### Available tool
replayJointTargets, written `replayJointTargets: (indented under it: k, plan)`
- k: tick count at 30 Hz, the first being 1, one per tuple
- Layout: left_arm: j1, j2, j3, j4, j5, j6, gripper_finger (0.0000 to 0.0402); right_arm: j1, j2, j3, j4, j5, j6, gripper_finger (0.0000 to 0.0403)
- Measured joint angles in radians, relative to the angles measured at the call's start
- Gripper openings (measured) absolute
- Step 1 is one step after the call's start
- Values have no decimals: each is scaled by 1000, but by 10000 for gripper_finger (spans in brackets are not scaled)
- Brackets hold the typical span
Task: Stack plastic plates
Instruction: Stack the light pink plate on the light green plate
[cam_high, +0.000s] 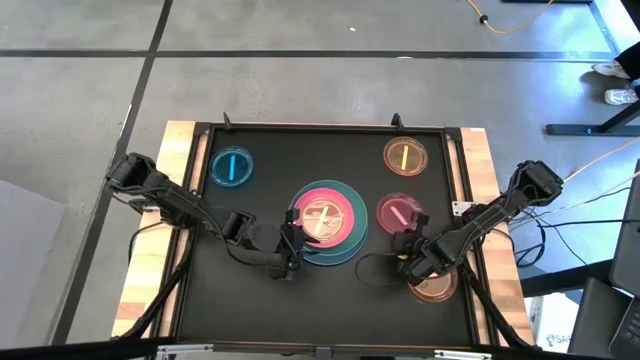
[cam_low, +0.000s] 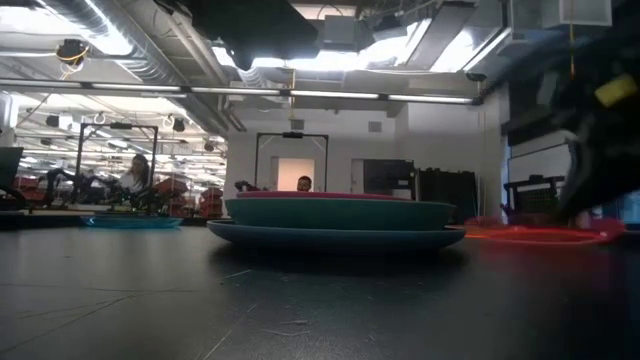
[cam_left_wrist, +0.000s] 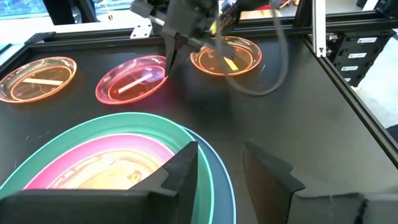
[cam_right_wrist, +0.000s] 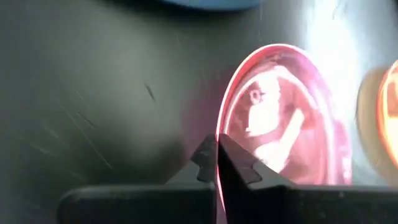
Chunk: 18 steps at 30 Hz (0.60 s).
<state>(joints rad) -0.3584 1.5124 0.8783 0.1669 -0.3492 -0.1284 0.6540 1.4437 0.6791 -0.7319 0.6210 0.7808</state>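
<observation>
While flat, magenta dish (cam_right_wrist: 283, 124), right pincer (cam_right_wrist: 217, 163) clamping rim

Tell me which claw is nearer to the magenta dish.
Right. The right claw is shut on the magenta dish rim. The left claw sits open across the table, at the stacked plates.

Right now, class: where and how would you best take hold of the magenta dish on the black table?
Grip the magenta dish by its thin raised rim, from the side nearest the right arm. It is shallow and lies flat, so only the edge offers purchase. The right gripper already pinches that rim, one finger inside, one outside. The left gripper is open by the plate stack.
</observation>
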Motion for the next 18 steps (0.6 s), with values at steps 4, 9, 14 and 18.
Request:
replayJointTargets:
  k: [4,9,14,18]
  plan:
    - [0,0,0,0,0,7,119,0,0,72,-2,45,-87,0]
    - [0,0,0,0,0,8,119,0,0,150,4,100,-176,0]
    - [0,0,0,-1,0,8,119,0,0,178,127,139,-329,0]
    - [0,0,0,-1,0,8,119,-20,9,178,291,157,-508,0]
